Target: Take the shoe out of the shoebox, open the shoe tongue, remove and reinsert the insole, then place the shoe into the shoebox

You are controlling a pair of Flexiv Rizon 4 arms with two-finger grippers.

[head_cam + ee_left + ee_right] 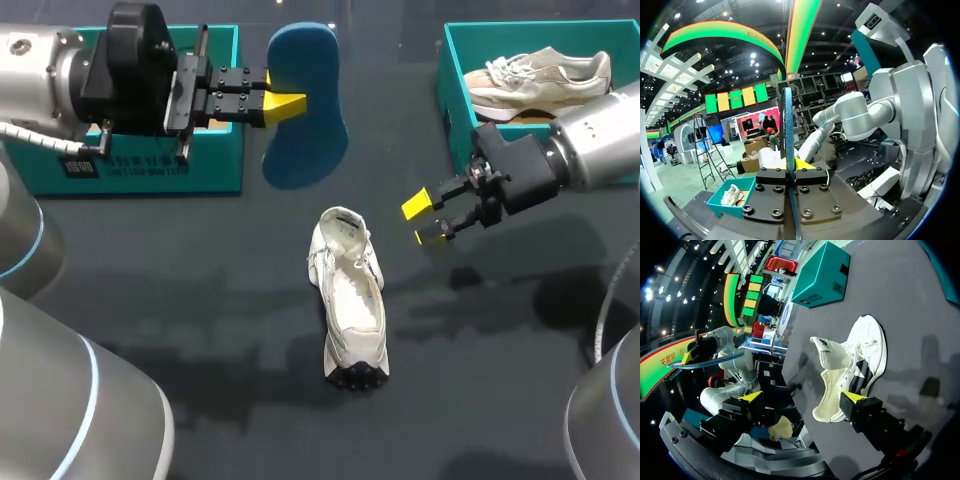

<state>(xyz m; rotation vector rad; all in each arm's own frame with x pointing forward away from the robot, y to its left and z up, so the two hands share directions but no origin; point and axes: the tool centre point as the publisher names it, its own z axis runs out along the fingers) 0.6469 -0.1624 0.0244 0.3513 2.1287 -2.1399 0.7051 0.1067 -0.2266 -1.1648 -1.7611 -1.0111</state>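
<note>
**A:** What has the left gripper (287,104) got?

**B:** The blue insole (312,140). Its fingers are closed down to the insole's thickness, one on each face, about midway along one edge. From that wrist the insole shows edge-on, running straight out between them.

**A:** And the right gripper (428,220)?

**B:** Its fingers are spread wide, with nothing between them and touching nothing. It hangs just to the right of the white shoe (350,300), level with the shoe's far end.

**A:** Count things for me.

**B:** Two shoes, two teal shoeboxes, one insole. The white shoe lies on the table (200,290). Beyond it to the right, the right-hand shoebox (452,80) holds a beige shoe (540,78). Beyond it to the left sits the left-hand shoebox (215,165), under the left arm. The insole is beyond the white shoe and slightly left, well apart from it, between the boxes.

**A:** Which way does the white shoe point?

**B:** Its long axis runs near-to-far from the robot, a little slanted. The opening faces up, the tongue (822,346) stands lifted at the far end, and dark sole lugs show at the near end. The insole's long axis runs roughly the same way.
</note>
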